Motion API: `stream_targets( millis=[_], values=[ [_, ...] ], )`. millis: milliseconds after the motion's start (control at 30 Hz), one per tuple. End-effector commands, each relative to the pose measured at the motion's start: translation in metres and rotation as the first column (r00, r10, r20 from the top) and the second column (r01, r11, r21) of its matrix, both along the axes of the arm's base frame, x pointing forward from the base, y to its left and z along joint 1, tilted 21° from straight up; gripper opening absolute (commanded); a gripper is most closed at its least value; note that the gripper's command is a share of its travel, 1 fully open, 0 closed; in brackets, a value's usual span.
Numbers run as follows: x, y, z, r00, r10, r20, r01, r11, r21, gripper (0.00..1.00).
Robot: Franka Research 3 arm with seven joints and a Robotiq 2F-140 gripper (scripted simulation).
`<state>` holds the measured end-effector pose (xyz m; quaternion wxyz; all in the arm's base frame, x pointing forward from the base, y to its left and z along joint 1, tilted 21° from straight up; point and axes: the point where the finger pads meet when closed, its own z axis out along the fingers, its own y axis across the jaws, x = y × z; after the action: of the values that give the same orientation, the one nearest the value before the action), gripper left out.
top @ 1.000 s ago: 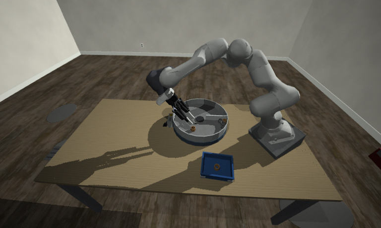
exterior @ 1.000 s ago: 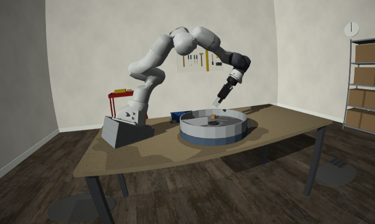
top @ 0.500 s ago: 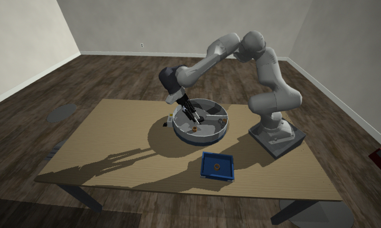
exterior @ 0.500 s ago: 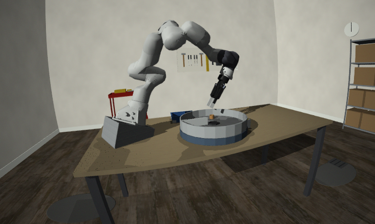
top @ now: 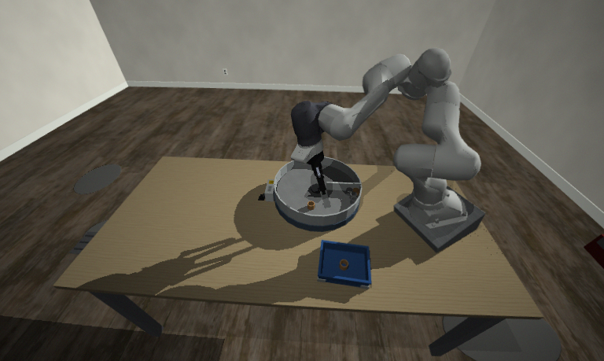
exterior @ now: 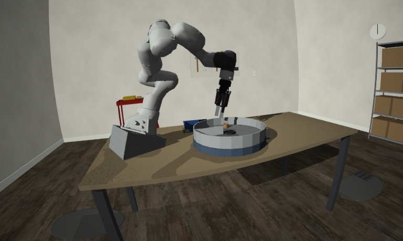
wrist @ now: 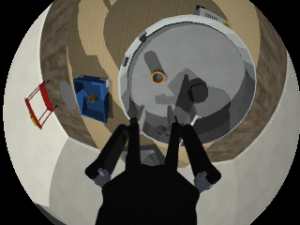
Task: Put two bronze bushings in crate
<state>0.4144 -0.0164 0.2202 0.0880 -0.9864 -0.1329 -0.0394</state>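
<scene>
Pincer parted, seemingly empty, above turning table

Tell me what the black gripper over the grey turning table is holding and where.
Nothing. The black gripper hangs partly open above the grey turning table, fingers apart with nothing between them.

Turning table's rim wall around bushings
</scene>
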Motion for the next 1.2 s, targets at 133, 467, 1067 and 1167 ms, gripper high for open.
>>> stream_targets(
  millis=[133, 467, 1067, 1167],
  values=[
    [-0.005, 0.000, 0.000, 0.984, 0.090, 0.157, -0.089, 0.996, -0.015, 0.32],
    [-0.024, 0.000, -0.007, 0.951, 0.151, 0.269, -0.148, 0.988, -0.033, 0.32],
    [-0.012, 0.010, -0.051, 0.946, 0.159, 0.284, -0.155, 0.987, -0.037, 0.32],
    [-0.009, 0.012, -0.059, 0.946, 0.159, 0.284, -0.155, 0.987, -0.037, 0.32]
  ],
)
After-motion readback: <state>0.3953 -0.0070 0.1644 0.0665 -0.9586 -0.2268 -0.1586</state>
